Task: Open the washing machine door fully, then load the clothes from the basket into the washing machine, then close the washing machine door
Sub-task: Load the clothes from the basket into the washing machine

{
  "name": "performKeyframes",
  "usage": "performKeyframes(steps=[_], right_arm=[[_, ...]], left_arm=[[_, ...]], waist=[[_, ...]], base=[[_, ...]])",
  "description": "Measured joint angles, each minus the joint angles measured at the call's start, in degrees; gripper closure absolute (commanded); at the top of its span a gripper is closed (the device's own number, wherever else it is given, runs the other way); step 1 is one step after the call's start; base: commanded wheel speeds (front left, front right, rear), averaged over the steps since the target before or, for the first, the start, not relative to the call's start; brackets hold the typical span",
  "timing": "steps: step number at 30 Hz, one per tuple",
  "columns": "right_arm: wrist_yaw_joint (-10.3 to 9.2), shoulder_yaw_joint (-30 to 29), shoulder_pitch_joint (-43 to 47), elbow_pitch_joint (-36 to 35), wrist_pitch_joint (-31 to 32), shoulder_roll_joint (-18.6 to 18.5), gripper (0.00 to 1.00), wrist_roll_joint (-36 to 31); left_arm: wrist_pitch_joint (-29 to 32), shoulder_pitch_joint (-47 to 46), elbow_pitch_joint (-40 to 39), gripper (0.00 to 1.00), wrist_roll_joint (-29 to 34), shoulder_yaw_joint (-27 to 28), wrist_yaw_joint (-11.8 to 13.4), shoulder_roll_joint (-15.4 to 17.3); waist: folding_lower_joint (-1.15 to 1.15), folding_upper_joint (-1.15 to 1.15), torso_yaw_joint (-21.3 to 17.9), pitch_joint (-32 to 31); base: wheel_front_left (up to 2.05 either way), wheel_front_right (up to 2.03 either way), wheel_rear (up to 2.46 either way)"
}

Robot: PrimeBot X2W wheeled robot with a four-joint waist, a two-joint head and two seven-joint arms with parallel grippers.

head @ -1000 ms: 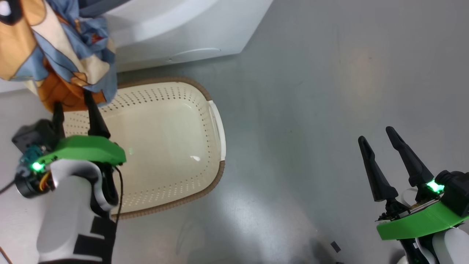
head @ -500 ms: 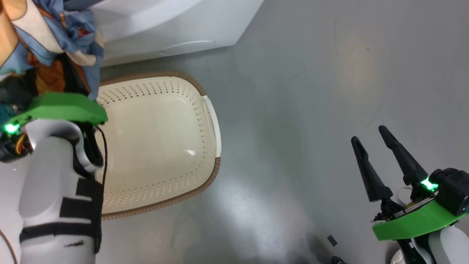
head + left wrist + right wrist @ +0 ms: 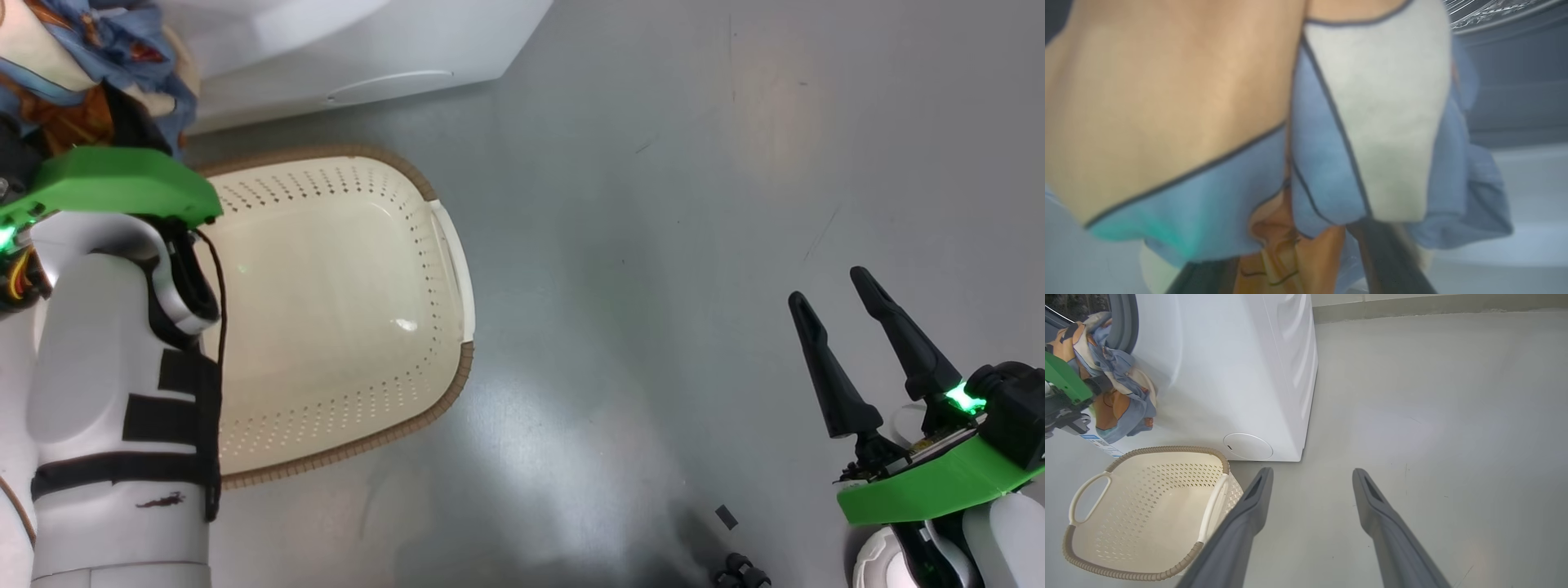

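Observation:
The clothes (image 3: 82,57), light blue with orange and cream prints, hang bunched at the mouth of the white washing machine (image 3: 367,57), just under its grey gasket (image 3: 1124,322). My left gripper (image 3: 98,122) is pushed into the bundle from below. Its dark fingers (image 3: 1388,261) stand wide apart, open, with fabric (image 3: 1331,143) between and over them, and the steel drum (image 3: 1486,12) shows behind. The cream basket (image 3: 457,384) sits empty on the floor before the machine. My right gripper (image 3: 829,286) hovers open over bare floor at the right. The washing machine door is out of view.
Grey floor stretches right of the basket (image 3: 1167,450) and the machine (image 3: 1229,375). A round white hatch (image 3: 1248,446) sits low on the machine's front. A small dark scrap (image 3: 725,516) lies on the floor near my right arm. A wall base (image 3: 1412,304) runs behind.
My left arm has pushed forward toward the machine, pressing into the bundle. The head view has shifted a little. The right gripper has hardly moved.

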Motion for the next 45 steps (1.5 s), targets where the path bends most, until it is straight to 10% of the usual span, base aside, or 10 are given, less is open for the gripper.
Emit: performKeyframes(steps=[2, 3, 27, 45], right_arm=[[0.0, -0.03, 0.0, 0.02, 0.0, 0.0, 0.0, 0.49], [0.0, -0.04, 0.0, 0.03, 0.0, 0.0, 0.0, 0.55], [0.0, 2.64, -0.01, 1.56, 0.0, 3.02, 0.0, 1.27], [0.0, 6.22, 0.37, 4.36, 0.0, 5.64, 0.0, 2.27]], left_arm=[[0.01, -0.27, 0.22, 0.94, 0.66, 0.03, 0.45, -0.15], [0.02, -0.43, 0.27, 1.0, 0.87, 0.09, 0.45, -0.25], [0.03, 7.49, -15.17, 1.0, -1.55, -10.44, 5.3, 1.11], [1.42, -12.1, 0.26, 1.0, 1.37, -7.68, 3.79, 12.52]], waist=[[0.0, 0.0, 0.0, 0.12], [0.0, 0.0, 0.03, 0.12], [0.0, 0.0, 2.85, -5.43], [0.0, 0.0, -7.14, -5.91]], base=[[0.0, 0.0, 0.0], [0.0, 0.0, 0.0], [0.0, 0.0, 0.0], [0.0, 0.0, 0.0]])
